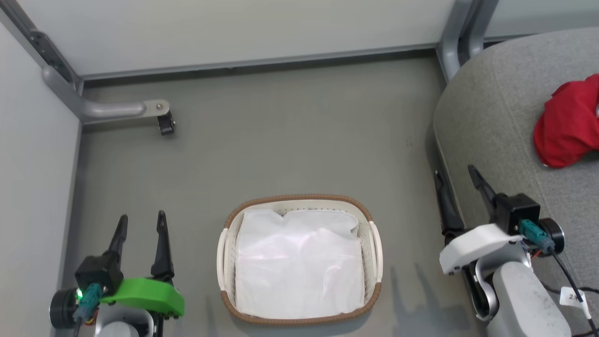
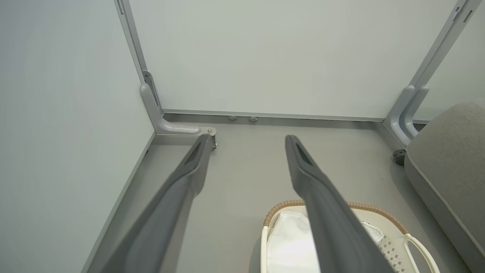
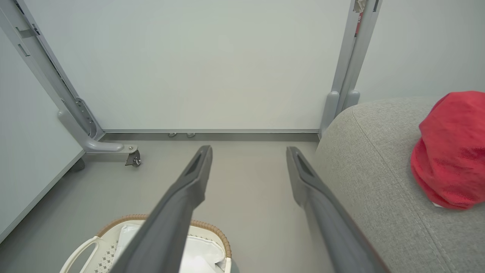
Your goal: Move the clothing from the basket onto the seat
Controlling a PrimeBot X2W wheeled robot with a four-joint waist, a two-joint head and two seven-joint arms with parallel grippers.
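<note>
Down at the robot's base, between both arms, sat the basket (image 1: pixel 299 198) on the floor (image 1: pixel 281 140). Handles at robot's left and right, so long axis looked crosswise; hard to be sure. Held just the white liner (image 1: pixel 299 262), lying flat-ish and rumpled.

Clothing (image 1: pixel 568 124) was on the seat (image 1: pixel 491 121), off to the robot's right, well apart from the basket. One bunched red lump, longer dimension running roughly away from the robot, right side cut by the edge of the head view. Couldn't tell which end was which.

Floor plain grey. Seat's rounded grey corner sat just beside the right arm. Pale wall panels (image 1: pixel 234 28) closed off the far side and the left, with a grey frame foot and caster (image 1: pixel 166 125) in the far left corner.

Left gripper (image 1: pixel 142 215) hung low by the left panel, fingers forward, spread apart, nothing between them. Right gripper (image 1: pixel 454 171) was at the seat's edge, fingers forward, spread wide, also holding nothing.
</note>
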